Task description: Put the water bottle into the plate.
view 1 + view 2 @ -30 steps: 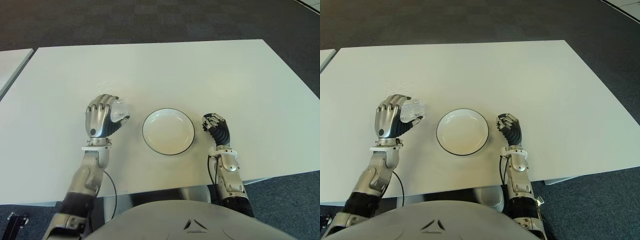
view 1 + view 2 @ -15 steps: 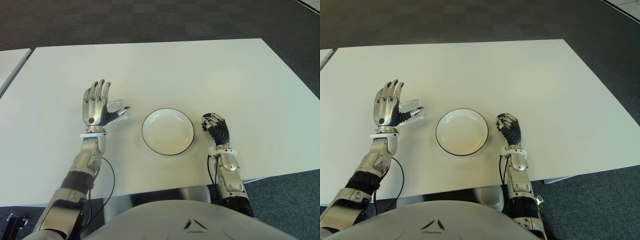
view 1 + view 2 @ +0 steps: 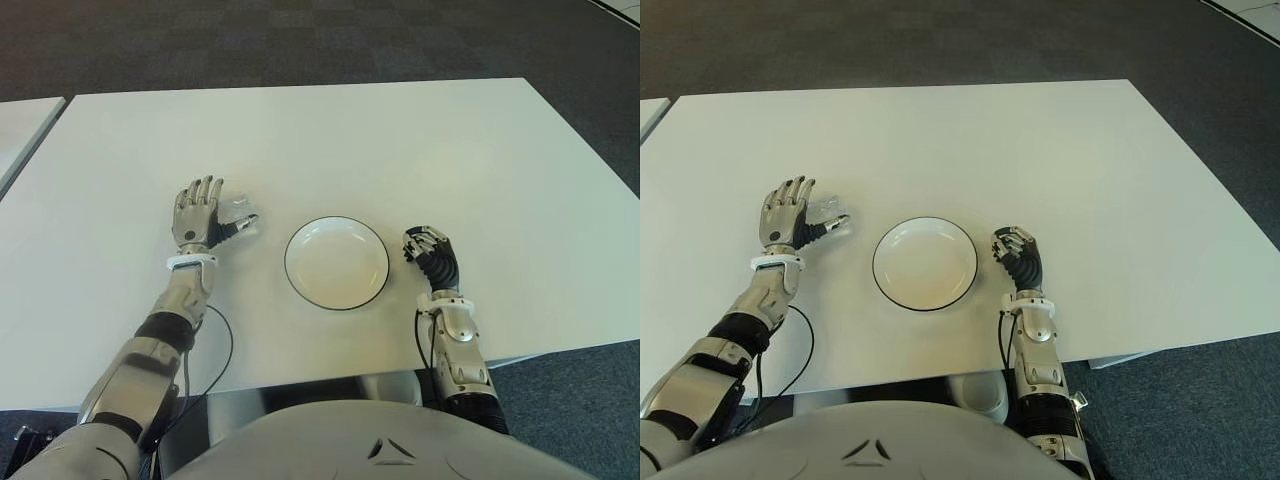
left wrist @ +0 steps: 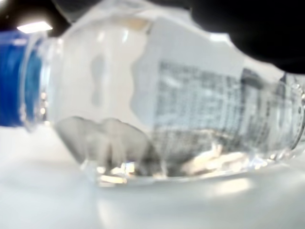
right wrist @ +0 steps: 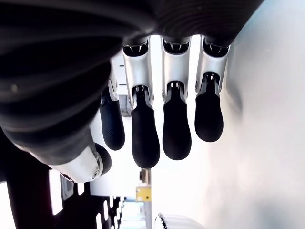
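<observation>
A clear water bottle (image 4: 167, 109) with a blue cap (image 4: 12, 81) lies on its side on the white table (image 3: 400, 140); in the eye views the bottle (image 3: 237, 209) is left of the plate. My left hand (image 3: 212, 207) is right beside it, fingers spread upward, thumb (image 3: 240, 223) stretched along the bottle's near side, not gripping it. The white plate (image 3: 336, 265) with a dark rim sits empty at the table's middle front. To the right of the plate, my right hand (image 3: 430, 252) shows with its fingers (image 5: 143, 129) curled on nothing.
A second table's corner (image 3: 20, 120) shows at the far left. Dark carpet lies beyond the table's far edge. A black cable (image 3: 226, 350) loops beside my left forearm near the front edge.
One second ago my left hand was curled around the bottle. It has opened, sunk lower and reached slightly farther out, and the bottle now lies on the table. The right hand has not moved.
</observation>
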Action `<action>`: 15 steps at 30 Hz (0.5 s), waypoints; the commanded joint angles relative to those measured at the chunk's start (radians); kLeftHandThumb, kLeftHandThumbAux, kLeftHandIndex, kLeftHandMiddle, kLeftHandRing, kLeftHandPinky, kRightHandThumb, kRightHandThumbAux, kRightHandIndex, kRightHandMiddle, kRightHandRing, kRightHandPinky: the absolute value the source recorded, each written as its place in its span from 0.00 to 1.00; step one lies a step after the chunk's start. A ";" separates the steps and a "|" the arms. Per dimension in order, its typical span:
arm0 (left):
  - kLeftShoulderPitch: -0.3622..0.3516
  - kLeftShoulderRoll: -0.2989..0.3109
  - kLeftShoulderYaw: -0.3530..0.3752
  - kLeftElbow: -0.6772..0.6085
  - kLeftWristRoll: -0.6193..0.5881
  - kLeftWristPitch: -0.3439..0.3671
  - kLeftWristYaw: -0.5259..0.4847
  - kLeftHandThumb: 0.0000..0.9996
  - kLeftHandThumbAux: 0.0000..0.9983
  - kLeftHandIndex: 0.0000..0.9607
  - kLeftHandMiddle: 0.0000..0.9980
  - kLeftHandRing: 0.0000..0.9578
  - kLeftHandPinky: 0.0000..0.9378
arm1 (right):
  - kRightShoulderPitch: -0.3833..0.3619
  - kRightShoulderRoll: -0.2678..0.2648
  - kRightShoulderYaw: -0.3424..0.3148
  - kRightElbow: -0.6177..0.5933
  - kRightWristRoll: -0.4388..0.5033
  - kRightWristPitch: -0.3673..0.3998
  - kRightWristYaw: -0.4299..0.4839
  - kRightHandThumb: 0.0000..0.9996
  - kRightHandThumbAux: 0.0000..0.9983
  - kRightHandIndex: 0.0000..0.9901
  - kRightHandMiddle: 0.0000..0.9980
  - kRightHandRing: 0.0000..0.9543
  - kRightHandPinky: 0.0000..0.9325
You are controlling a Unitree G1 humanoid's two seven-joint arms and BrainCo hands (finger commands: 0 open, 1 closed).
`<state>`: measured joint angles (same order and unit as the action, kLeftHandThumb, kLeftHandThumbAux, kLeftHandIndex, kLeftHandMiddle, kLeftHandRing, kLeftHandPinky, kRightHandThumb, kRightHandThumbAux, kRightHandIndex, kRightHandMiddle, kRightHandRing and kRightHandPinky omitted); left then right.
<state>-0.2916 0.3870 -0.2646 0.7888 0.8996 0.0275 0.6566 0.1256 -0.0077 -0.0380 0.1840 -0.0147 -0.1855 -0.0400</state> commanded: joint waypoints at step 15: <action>-0.080 0.010 -0.119 0.246 -0.075 -0.078 -0.062 0.57 0.12 0.00 0.00 0.00 0.00 | 0.031 -0.001 0.009 0.011 -0.019 0.026 -0.006 0.70 0.73 0.44 0.68 0.70 0.70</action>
<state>-0.4017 0.4054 -0.3510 0.9880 0.8384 -0.0370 0.6597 0.1355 -0.0103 -0.0279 0.1779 -0.0314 -0.1890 -0.0421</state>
